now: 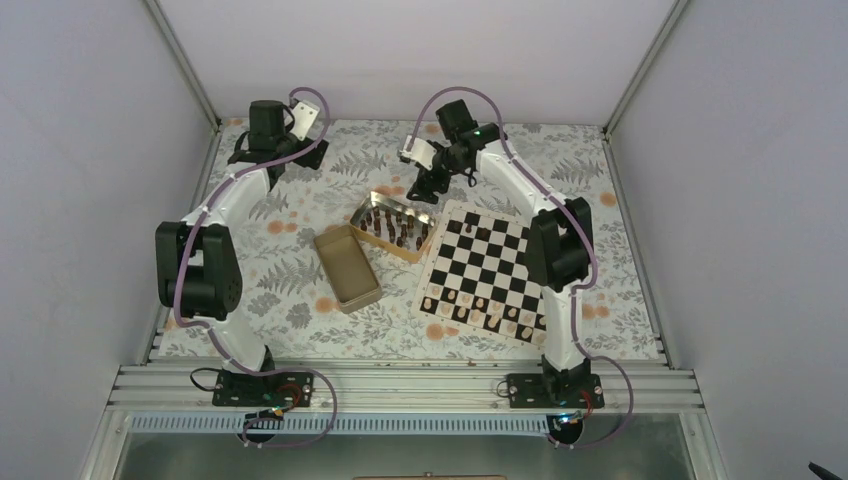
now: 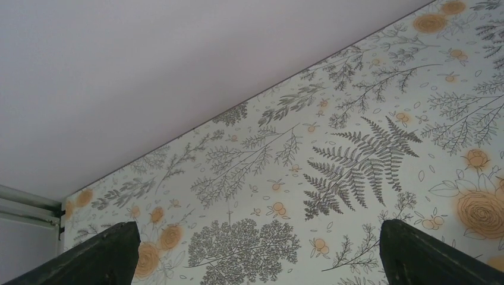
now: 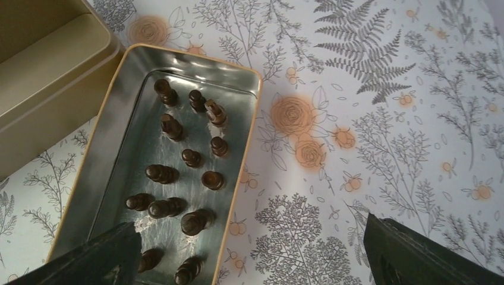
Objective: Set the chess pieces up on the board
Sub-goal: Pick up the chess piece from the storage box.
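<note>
We see a flat cloth (image 1: 300, 290) printed with ferns and roses. On it, right side, lies the square black-and-white checked board (image 1: 490, 262) with a pale wood border. Left of the board are a matte golden tin (image 1: 348, 268) and a shiny-floored tin (image 3: 113, 124), both rectangular. The left gripper (image 2: 255, 255) and right gripper (image 3: 249, 255) are both spread wide, holding nothing. The small, rounded, dark brown chess pieces (image 3: 192, 158) sit in the shiny-floored tin.

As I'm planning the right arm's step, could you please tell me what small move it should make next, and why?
I would probably shift the right gripper sideways until it is over the open tin. Its jaws stand open and empty above the tablecloth beside the tin, while the dark chess pieces it must fetch sit inside.
</note>
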You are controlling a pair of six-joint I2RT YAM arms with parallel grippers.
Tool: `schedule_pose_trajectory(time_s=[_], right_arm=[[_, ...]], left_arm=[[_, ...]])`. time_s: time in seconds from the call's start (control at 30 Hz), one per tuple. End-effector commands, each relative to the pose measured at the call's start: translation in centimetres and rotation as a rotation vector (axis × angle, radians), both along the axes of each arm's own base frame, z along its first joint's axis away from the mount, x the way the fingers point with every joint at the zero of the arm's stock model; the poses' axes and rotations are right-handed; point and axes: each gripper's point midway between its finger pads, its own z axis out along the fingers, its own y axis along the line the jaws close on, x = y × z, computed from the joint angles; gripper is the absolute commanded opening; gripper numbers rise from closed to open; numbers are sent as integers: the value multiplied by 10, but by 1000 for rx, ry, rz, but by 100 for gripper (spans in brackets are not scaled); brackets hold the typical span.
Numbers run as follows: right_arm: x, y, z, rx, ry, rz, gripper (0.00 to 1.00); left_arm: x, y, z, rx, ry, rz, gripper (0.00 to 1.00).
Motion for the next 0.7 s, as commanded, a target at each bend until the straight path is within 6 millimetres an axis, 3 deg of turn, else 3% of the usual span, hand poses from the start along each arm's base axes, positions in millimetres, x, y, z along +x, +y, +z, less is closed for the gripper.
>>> schedule_pose_trajectory(time_s=[0.0, 0.37, 0.53, 0.67], right_arm=[[-11, 1, 3, -41, -35, 30, 94], [-19, 1, -3, -71, -24, 30, 92], [-42, 7, -18, -101, 36, 104, 83], [-44, 8, -32, -130, 55, 113, 61]], left_arm=[[-4, -6, 24, -20, -46, -29, 100], [-6, -8, 30, -23, -58, -40, 100], [-5, -7, 25, -19, -52, -38, 100], [-5, -6, 22, -14, -48, -28, 100]])
